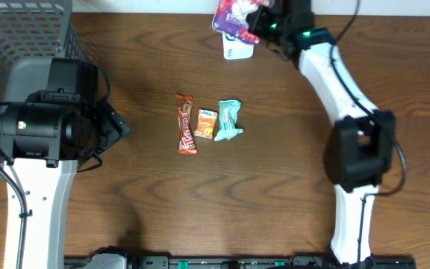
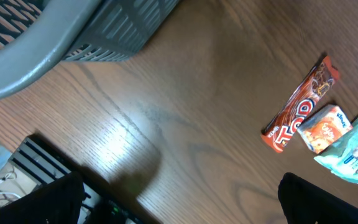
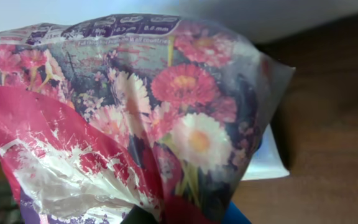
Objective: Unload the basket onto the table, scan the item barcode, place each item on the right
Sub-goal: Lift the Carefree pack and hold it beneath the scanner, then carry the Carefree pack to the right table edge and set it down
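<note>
Flowery packet (image 1: 231, 15): at the table's far edge, pinched tight in the right gripper (image 1: 258, 22), just over a white flat thing (image 1: 237, 51).
Do it well: I think, hold tight and turn it slowly until the barcode shows.
Left gripper (image 2: 179, 208): wide open, holding nothing.
Right wrist view: flowers and tiny print up close, no barcode seen.
Overhead view: three snacks (image 1: 207, 123) lie mid-table.

We note a grey mesh basket (image 1: 21, 30) at the worktop's (image 1: 200, 209) far-left corner. Mid-worktop, three packets lie close in a row: red-brown bar (image 1: 187, 124), small orange packet (image 1: 204, 125), teal pack (image 1: 229, 121).
</note>
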Controlling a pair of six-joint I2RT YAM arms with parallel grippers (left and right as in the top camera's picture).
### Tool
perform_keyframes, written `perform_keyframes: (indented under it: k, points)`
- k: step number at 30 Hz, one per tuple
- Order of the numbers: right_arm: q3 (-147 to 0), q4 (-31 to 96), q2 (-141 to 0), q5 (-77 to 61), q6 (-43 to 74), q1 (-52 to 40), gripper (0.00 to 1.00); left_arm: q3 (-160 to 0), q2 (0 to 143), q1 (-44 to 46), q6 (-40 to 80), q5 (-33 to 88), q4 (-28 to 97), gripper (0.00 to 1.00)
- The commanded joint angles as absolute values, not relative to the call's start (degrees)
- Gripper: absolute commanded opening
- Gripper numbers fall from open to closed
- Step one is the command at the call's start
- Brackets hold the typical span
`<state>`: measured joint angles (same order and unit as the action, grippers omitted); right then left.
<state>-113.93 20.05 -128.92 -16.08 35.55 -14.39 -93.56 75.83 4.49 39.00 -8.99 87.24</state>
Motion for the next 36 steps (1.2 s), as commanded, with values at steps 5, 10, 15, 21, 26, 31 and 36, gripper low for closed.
perform_keyframes:
  k: [5,10,15,21,26,31,36]
  points:
    - [-118.72,21.04,-131.00,-8.40,36.14,-16.10,0.01,-93.56,75.22,4.19,39.55,-9.69,87.59,0.99]
    - [-118.72,23.00,-131.00,-7.53,36.12,-15.77,0.01,-93.56,75.22,4.19,39.55,-9.69,87.59,0.99]
    - [-118.72,22.96,-131.00,-7.57,36.18,-15.35,0.01,-93.56,75.22,4.19,39.55,-9.69,87.59,0.99]
    - [-118.72,22.74,-132.16,-7.40,36.18,-16.10,0.01,-93.56,75.22,4.19,39.55,-9.69,87.59,0.99]
    - [-118.72,22.61,-132.77,-6.50,36.23,-16.27,0.01,-93.56,75.22,4.19,39.55,-9.69,87.59,0.99]
    - [-118.87,23.00,-131.76,-6.76,36.18,-14.48,0.01,-93.56,75.22,4.19,39.55,-9.69,87.59,0.99]
    - [-118.87,26.81,-128.22,-6.76,36.18,-9.23,0.01,-93.56,75.22,4.19,39.55,-9.69,87.59,0.99]
